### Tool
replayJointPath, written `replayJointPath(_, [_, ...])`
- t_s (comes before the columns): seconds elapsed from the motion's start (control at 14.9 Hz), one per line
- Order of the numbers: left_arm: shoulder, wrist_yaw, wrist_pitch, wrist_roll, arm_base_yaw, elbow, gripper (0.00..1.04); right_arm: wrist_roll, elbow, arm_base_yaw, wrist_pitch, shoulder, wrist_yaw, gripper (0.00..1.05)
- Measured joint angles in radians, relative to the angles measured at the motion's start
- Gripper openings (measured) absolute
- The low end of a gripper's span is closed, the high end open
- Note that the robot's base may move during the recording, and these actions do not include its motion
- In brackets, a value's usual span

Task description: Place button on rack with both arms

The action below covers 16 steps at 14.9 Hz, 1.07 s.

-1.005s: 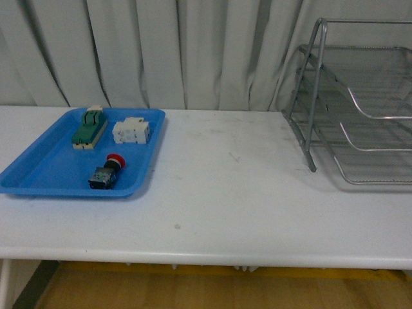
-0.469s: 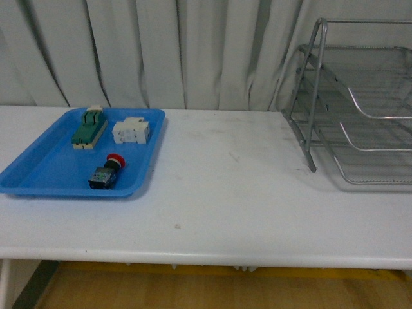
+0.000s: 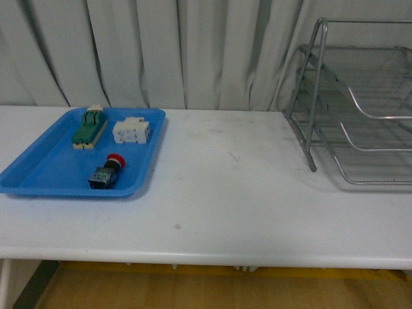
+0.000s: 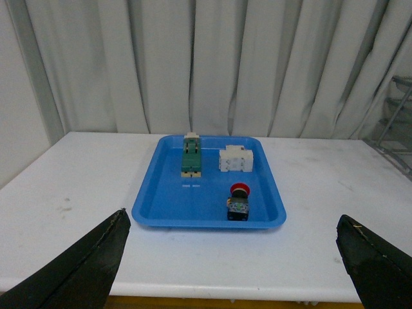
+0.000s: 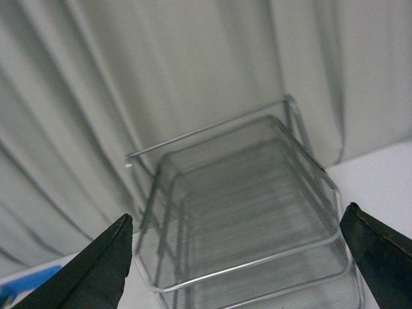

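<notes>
Blue plastic forms the flat tray (image 3: 38, 175) that sits at the left middle of the front view, on a white surface (image 3: 232, 193). The button (image 3: 108, 169) lies on its side inside this tray, near the tray's front rim. Its red cap points toward the back and its dark body toward the camera. Behind it, at the back of the tray, a green-and-cream switch block (image 3: 89, 127) lies to the left. A white blocky part (image 3: 132, 131) lies just beside that block on the right. The button is apart from both.

At the right edge of the front view stands the rack (image 3: 311, 96), a silver wire-mesh unit with three tiers and a tubular frame. It is well apart from the tray, with bare surface between them. Pale pleated curtains (image 3: 161, 51) fill the background. Neither arm shows in this view.

The left wrist view looks across the surface at the tray, with the button (image 4: 239, 199) between the two dark fingers (image 4: 77, 270) of the left hand (image 4: 232, 215) but far beyond them. That hand is spread wide and holds nothing.

The right wrist view faces the rack (image 5: 257, 199) from above. The right hand (image 5: 236, 212) is likewise spread wide with nothing in its grasp, and its dark fingers (image 5: 84, 270) frame the mesh shelves.
</notes>
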Motion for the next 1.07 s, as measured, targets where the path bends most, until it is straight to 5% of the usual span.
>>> replayJointPath(0.2, [0.0, 0.0, 0.0, 0.0, 0.0, 0.0, 0.98, 0.192, 0.24, -0.085, -0.084, 0.305, 0.003, 0.98])
replayJointPath(0.47, [0.0, 0.0, 0.0, 0.0, 0.0, 0.0, 0.98, 0.484, 0.229, -0.106, 0.055, 0.446, -0.119, 0.98])
replayJointPath(0.8, [0.0, 0.0, 0.0, 0.0, 0.0, 0.0, 0.98, 0.831, 0.179, -0.025, 0.333, 0.629, -0.098, 0.98])
replayJointPath(1.07, [0.0, 0.0, 0.0, 0.0, 0.0, 0.0, 0.98, 0.938, 0.171, 0.053, 0.438, 0.755, -0.076, 0.98])
